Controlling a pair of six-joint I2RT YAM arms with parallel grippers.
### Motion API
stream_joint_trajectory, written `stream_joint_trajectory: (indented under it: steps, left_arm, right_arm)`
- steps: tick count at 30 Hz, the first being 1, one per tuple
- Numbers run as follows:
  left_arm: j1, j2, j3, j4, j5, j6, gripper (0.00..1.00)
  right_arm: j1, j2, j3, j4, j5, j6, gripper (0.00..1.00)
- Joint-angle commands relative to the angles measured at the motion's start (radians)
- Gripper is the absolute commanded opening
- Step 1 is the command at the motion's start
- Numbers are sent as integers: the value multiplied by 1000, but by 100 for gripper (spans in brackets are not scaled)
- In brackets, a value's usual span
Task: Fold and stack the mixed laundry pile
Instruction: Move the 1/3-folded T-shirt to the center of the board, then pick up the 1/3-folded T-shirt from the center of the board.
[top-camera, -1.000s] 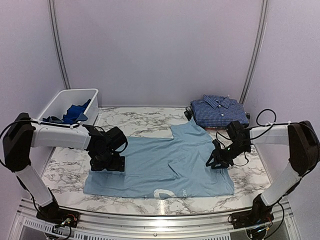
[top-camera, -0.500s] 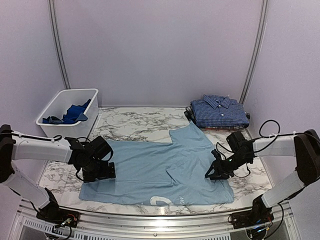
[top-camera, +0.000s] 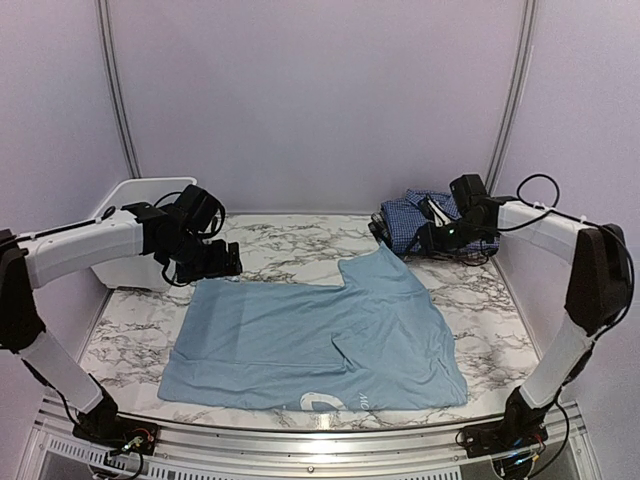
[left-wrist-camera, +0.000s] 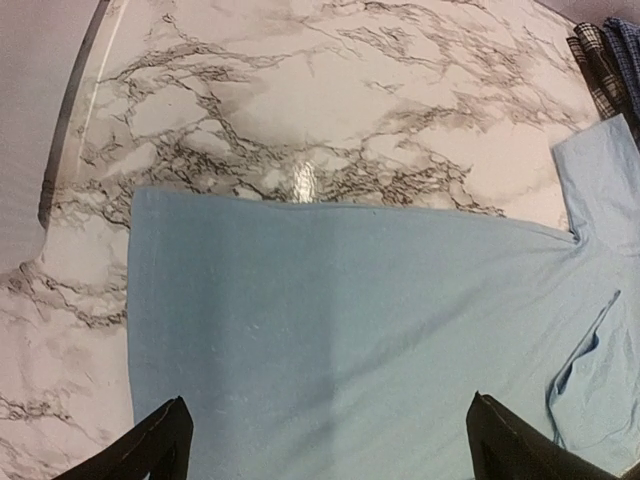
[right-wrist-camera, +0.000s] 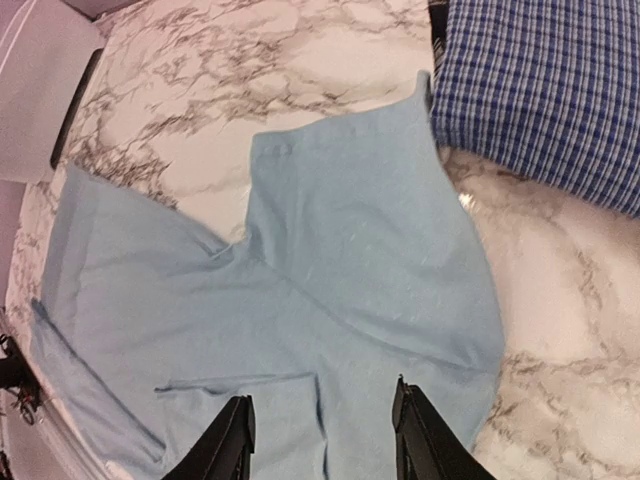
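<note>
Top external view puts the task part-way through: at the far right of the counter (top-camera: 290, 245) the navy small-check button shirt (top-camera: 440, 222) lies folded with its collar up. It rests on a black-and-white plaid piece (left-wrist-camera: 592, 62), of which only an edge shows, so two garments look already folded and stacked. The light blue T-shirt (top-camera: 320, 335) is the piece in hand. It lies spread wide across the middle and near part of the counter, one sleeve pointing toward the far right and almost reaching the stack, with a flap turned over near its centre. By my reading it is flattened and only begun, not yet brought down to a compact fold or carried to the stack. The left gripper (left-wrist-camera: 325, 440) hangs above the shirt's far left edge with its fingers (left-wrist-camera: 160, 445) spread as wide as they go and nothing between them. The right gripper (right-wrist-camera: 322, 435) is up by the folded stack, looking down on the shirt; its fingers (right-wrist-camera: 415, 430) stand partly apart and hold no cloth. The white bin (top-camera: 125, 188) sits at the far left, largely hidden by the left arm, so I cannot tell what remains inside. Any garment there would also need folding.
</note>
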Motion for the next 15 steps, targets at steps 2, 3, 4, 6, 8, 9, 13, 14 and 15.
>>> stream_joint_trajectory:
  steps: [2, 3, 4, 6, 8, 9, 13, 14, 15]
  left_arm:
    - [91, 144, 138, -39, 36, 158, 99]
    - [101, 171, 164, -39, 48, 174, 99]
    - [108, 194, 184, -40, 54, 190, 99]
    - [116, 234, 225, -40, 60, 221, 99]
    - [124, 271, 256, -39, 66, 244, 99]
    - [129, 286, 269, -40, 70, 253, 99]
    - [155, 351, 306, -40, 97, 274, 99]
    - [163, 364, 313, -41, 103, 276, 99]
    - [172, 377, 319, -38, 105, 277, 99]
  right_arm:
    - [-6, 189, 149, 7, 98, -60, 44]
    - [-5, 216, 178, 6, 107, -60, 43]
    - [-4, 242, 205, 7, 120, -60, 43]
    - [-4, 288, 251, 14, 135, -67, 44]
    - [-5, 336, 297, 8, 156, -77, 44]
    - [-5, 359, 320, 3, 167, -80, 44]
    - [-4, 436, 388, -2, 168, -94, 44]
    - [-4, 456, 400, -9, 163, -94, 43]
    - [-2, 474, 410, -9, 156, -95, 43]
